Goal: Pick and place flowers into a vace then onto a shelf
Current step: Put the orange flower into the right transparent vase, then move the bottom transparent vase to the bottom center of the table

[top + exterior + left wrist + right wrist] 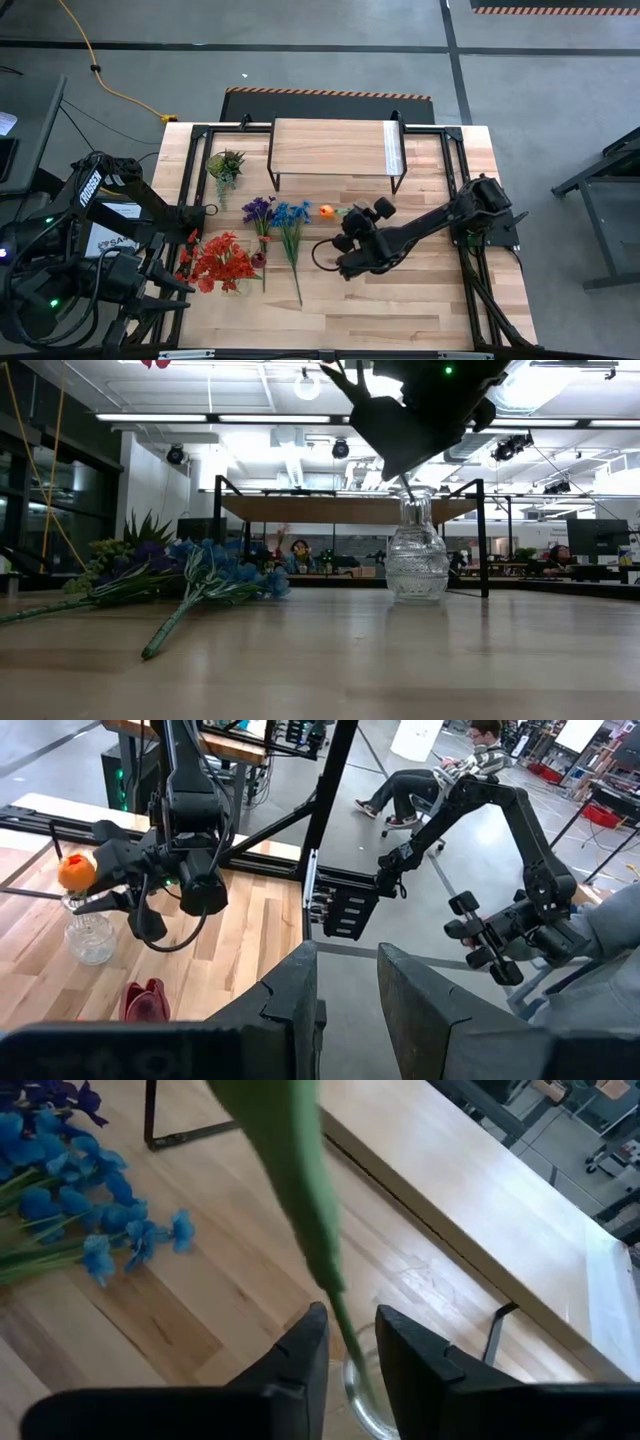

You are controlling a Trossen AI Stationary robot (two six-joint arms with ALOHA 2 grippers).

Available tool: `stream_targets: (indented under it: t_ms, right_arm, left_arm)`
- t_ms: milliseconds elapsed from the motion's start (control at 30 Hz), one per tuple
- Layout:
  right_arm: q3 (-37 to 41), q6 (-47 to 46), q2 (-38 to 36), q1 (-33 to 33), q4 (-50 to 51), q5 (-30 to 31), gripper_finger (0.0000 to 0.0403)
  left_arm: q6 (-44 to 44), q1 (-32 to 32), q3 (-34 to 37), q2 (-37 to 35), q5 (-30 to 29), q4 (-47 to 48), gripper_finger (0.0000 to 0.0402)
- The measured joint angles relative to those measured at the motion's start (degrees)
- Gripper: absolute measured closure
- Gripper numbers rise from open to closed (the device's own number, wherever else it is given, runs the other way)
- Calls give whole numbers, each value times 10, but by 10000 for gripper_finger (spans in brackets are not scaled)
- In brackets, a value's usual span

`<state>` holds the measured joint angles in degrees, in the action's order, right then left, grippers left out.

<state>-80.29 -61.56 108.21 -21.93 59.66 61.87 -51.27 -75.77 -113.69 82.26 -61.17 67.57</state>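
**At the table's centre: orange flower stem in the vase mouth, release under way**

Centre of the high view: the right gripper (345,243) hangs over the clear cut-glass vase (416,563), which stands on the pale wooden tabletop (420,300) just below the low light-wood shelf on black legs (330,150). The orange-bloomed artificial flower (327,212) has its green stem (310,1210) running between the fingers and down into the vase mouth. In the right wrist view the fingers stand slightly apart around the stem; whether they still pinch it cannot be told.

Lower left of the high view: the left gripper (345,1010) is parked off the table edge, fingers a little parted, nothing between them.

The red-bloomed bunch stands in another clear glass vase. Still lying on the tabletop: the purple-bloomed flower (259,210) and the blue-bloomed spray (291,214), left of centre. The small green spiky plant (225,164) sits upper left.

Risks, as judged:
- The stem leans. If let go with only its tip inside, the heavy bloom may tip it out over the rim.
- A finger dragging on the stem while lifting could pull the flower back out.
- The vase looks light and narrow-necked; a sideways nudge from the gripper could topple it.
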Motion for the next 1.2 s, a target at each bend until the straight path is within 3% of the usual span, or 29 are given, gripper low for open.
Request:
stream_targets:
  t_ms: [400, 1200]
  right_arm:
    - [0, -15, -32, -1, 58, -25, 289]
    - [0, -15, -37, -22, 85, -100, 288]
  left_arm:
    - [0, 0, 0, 0, 0, -1, 259]
    - [6, 0, 0, 0, -12, 0, 259]
